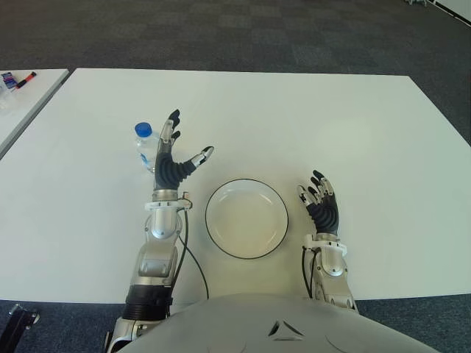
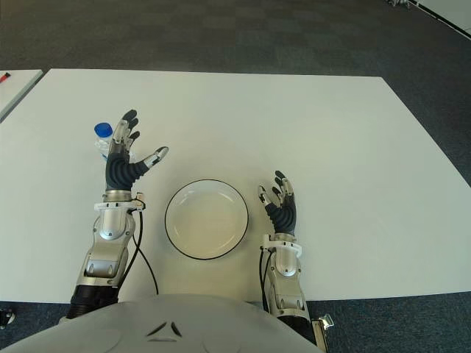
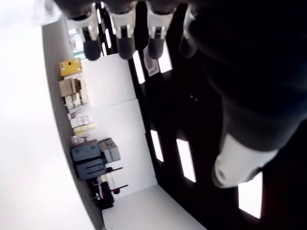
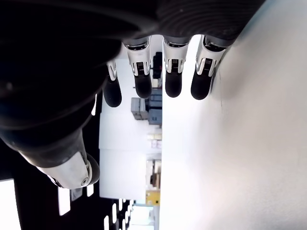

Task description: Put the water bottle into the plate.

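Fingers (image 1: 171, 129) of the left hand (image 1: 174, 158) spread wide, holding nothing, just beside the clear, blue-capped water bottle (image 1: 145, 145), seemingly untouched, upright on the white surface (image 1: 331, 125). Right hand (image 1: 320, 200) sits loosely open beside the plate (image 1: 246, 218).

water bottle (image 1: 146, 147) partly hidden behind left robot hand (image 1: 175, 156), contact unclear, forearms cut off by torso

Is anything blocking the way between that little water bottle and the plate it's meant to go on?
Only the robot's own left hand, open beside the water bottle on the plate's side. The table between shows nothing else.
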Controlling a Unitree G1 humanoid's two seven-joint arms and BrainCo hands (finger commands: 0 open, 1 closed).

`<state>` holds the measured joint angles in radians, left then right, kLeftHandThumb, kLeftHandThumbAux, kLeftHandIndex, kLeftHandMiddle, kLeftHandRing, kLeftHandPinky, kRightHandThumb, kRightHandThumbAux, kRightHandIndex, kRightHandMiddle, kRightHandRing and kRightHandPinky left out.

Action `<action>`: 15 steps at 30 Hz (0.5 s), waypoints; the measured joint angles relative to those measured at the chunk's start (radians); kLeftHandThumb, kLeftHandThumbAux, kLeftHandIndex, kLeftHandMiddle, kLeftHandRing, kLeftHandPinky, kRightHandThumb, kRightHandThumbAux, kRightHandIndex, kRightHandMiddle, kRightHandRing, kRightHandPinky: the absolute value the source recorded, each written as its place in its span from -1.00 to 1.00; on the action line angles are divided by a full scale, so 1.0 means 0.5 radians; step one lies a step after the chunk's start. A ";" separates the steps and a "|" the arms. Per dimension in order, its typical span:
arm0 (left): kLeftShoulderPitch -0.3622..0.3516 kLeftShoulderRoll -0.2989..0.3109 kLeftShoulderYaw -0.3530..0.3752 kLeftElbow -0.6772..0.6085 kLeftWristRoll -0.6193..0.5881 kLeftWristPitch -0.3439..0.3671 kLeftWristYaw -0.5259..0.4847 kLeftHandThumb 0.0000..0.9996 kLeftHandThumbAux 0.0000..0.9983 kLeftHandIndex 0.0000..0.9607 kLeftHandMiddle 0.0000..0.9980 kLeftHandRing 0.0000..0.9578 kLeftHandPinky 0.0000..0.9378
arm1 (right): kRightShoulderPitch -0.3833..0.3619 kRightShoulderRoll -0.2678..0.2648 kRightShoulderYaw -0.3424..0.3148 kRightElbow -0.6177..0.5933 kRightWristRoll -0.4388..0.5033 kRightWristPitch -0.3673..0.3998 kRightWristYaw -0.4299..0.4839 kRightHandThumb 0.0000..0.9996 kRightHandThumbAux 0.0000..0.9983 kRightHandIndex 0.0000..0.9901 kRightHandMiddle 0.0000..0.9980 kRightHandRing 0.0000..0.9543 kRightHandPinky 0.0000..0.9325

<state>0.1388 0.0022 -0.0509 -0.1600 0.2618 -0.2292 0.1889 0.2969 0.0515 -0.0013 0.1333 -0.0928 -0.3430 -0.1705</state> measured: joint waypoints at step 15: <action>-0.174 0.061 0.052 -0.097 0.157 0.147 0.027 -0.63 0.43 -0.94 -0.91 -0.97 -1.00 | -0.015 -0.001 0.015 0.020 -0.017 -0.007 -0.035 -0.17 0.44 -0.72 -0.75 -0.77 -0.69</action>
<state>0.0519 0.0329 -0.0248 -0.2083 0.3405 -0.1556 0.2025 0.2892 0.0511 0.0062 0.1431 -0.1011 -0.3463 -0.1878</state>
